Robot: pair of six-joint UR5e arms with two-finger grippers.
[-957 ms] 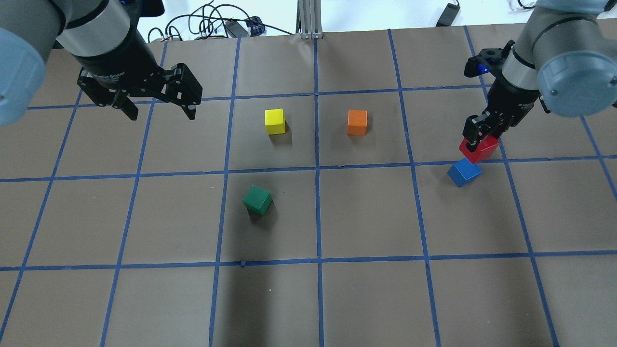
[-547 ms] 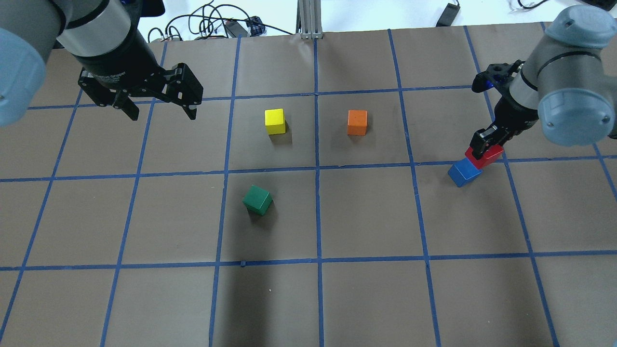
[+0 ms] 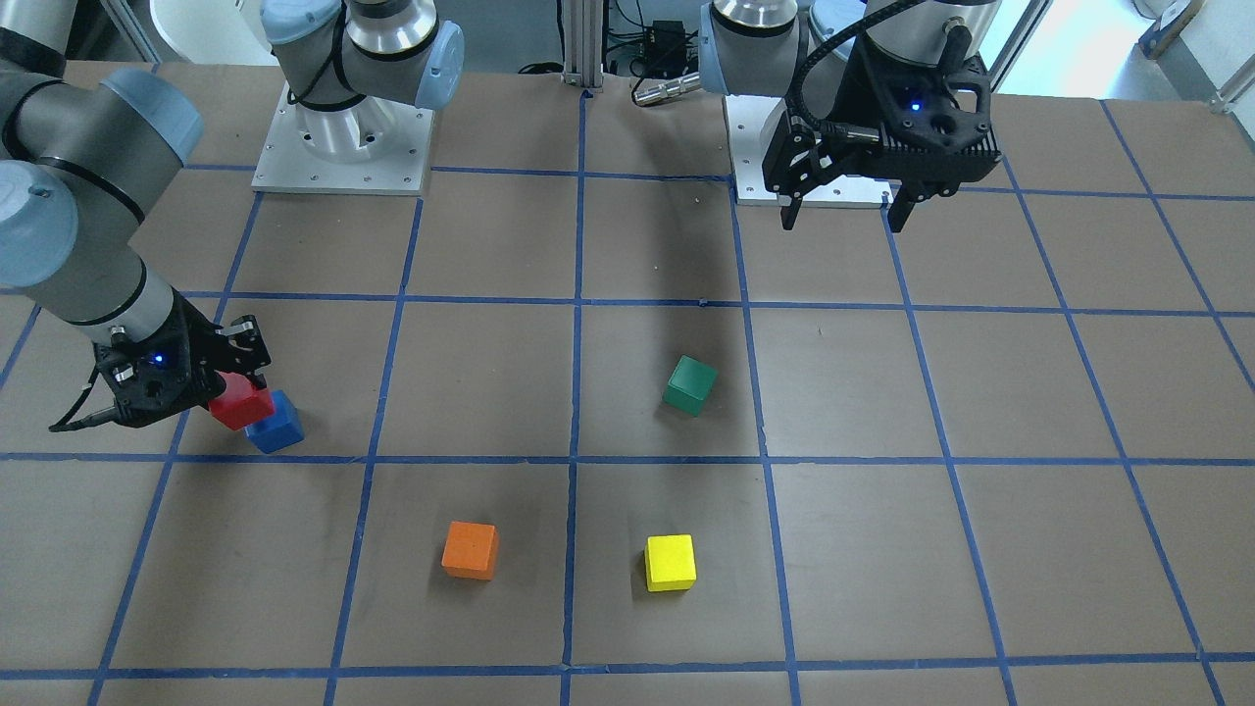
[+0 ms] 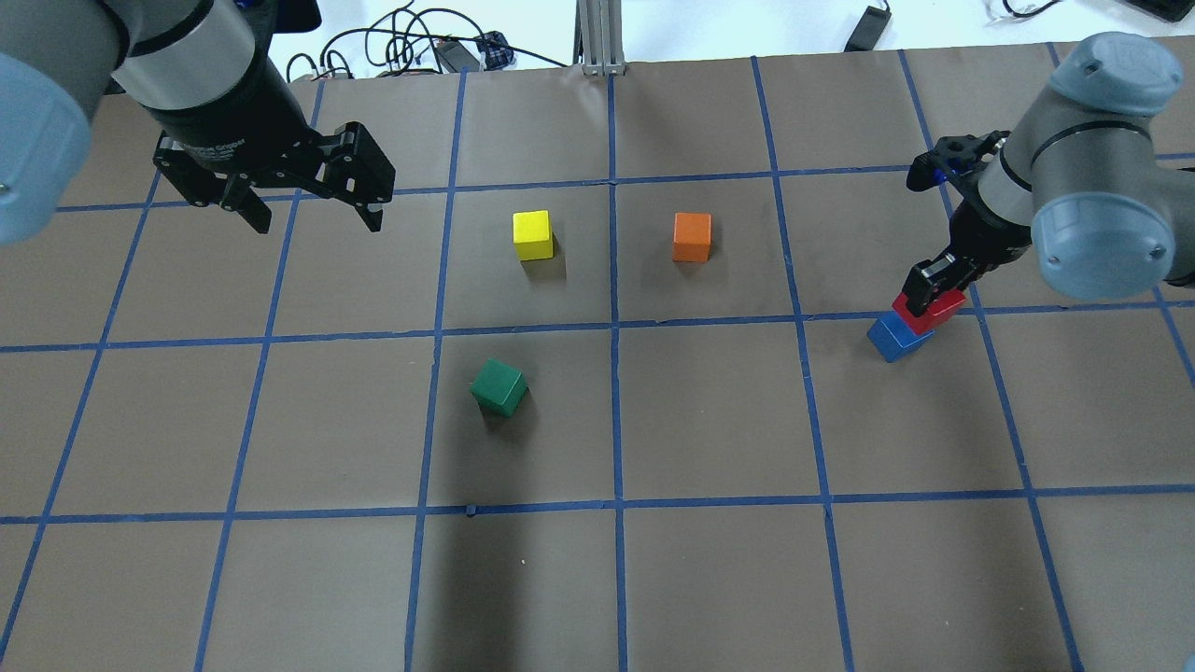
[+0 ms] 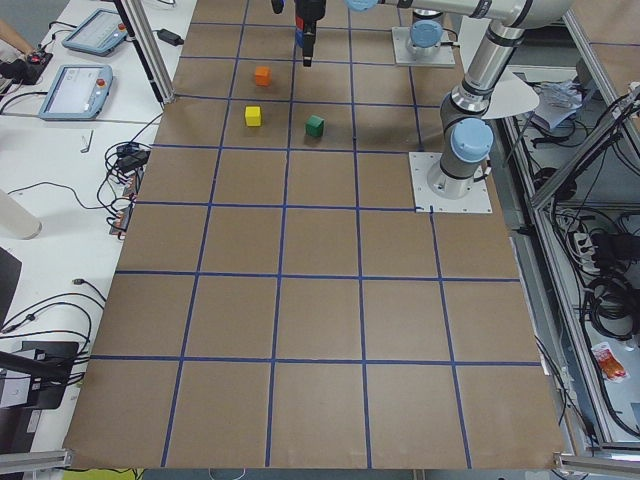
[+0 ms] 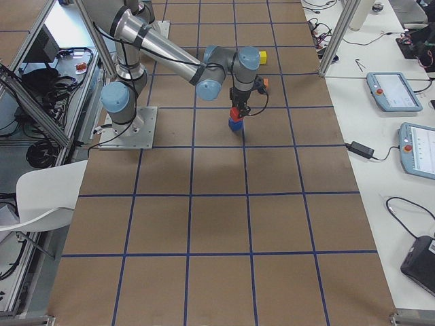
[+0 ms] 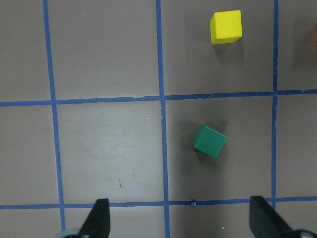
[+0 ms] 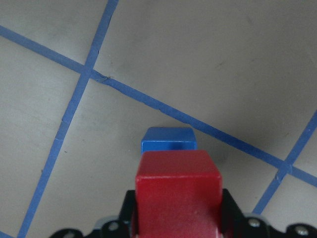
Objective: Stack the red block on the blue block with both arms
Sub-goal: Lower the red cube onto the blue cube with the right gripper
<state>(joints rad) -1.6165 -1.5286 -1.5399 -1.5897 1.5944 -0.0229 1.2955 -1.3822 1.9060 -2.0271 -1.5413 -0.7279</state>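
Note:
My right gripper (image 4: 927, 297) is shut on the red block (image 4: 935, 312) and holds it right over the blue block (image 4: 891, 339), which rests on the table. In the right wrist view the red block (image 8: 178, 191) sits between the fingers and covers most of the blue block (image 8: 168, 140). I cannot tell whether the two blocks touch. The front view shows the same pair, the red block (image 3: 240, 404) over the blue block (image 3: 277, 426). My left gripper (image 4: 311, 213) is open and empty, hovering high over the far left of the table, also seen in the front view (image 3: 843, 216).
A green cube (image 4: 499, 387) lies tilted near the table's middle. A yellow cube (image 4: 532, 234) and an orange cube (image 4: 692, 236) stand side by side farther back. The brown table (image 4: 709, 579) carries a blue tape grid. Cables lie beyond the far edge.
My right gripper has come down with the red block, from clearly above and behind the blue block to right over it. The left arm has not moved.

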